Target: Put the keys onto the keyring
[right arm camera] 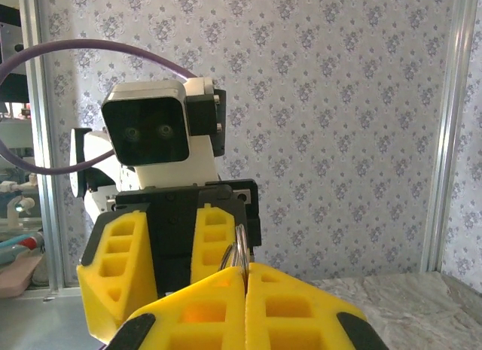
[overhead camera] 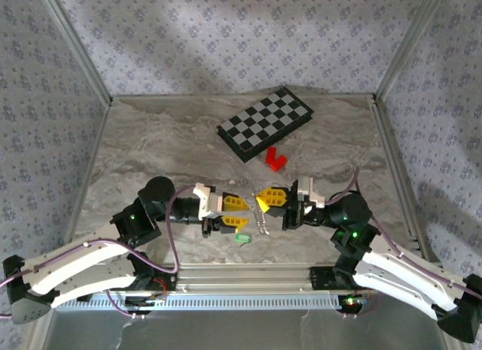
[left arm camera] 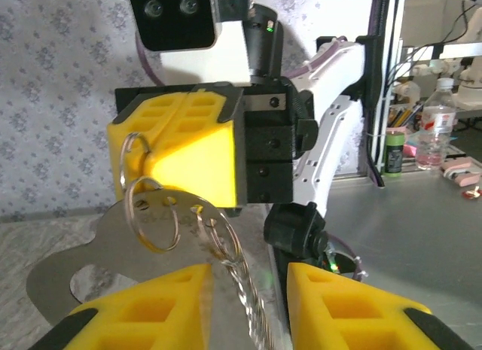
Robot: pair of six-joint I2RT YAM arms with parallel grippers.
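The keyring (overhead camera: pixel 262 223) is a thin beaded chain with split rings and a flat metal tag. It hangs from my right gripper (overhead camera: pixel 261 202), which is shut on the rings (right arm camera: pixel 242 254) above the table's near middle. In the left wrist view the chain (left arm camera: pixel 247 286) drops between the yellow fingers (left arm camera: pixel 143 312) of my left gripper (left arm camera: pixel 248 308), which are apart and not touching it. My left gripper (overhead camera: pixel 242 214) faces the right one closely. The green-headed keys piece (overhead camera: pixel 242 238) lies on the table just below both grippers.
A red block (overhead camera: pixel 275 159) lies behind the grippers, and a checkered board (overhead camera: pixel 265 123) sits further back. Patterned walls close in the marble table (overhead camera: pixel 151 147) on three sides. The metal rail (overhead camera: pixel 241 278) runs along the near edge.
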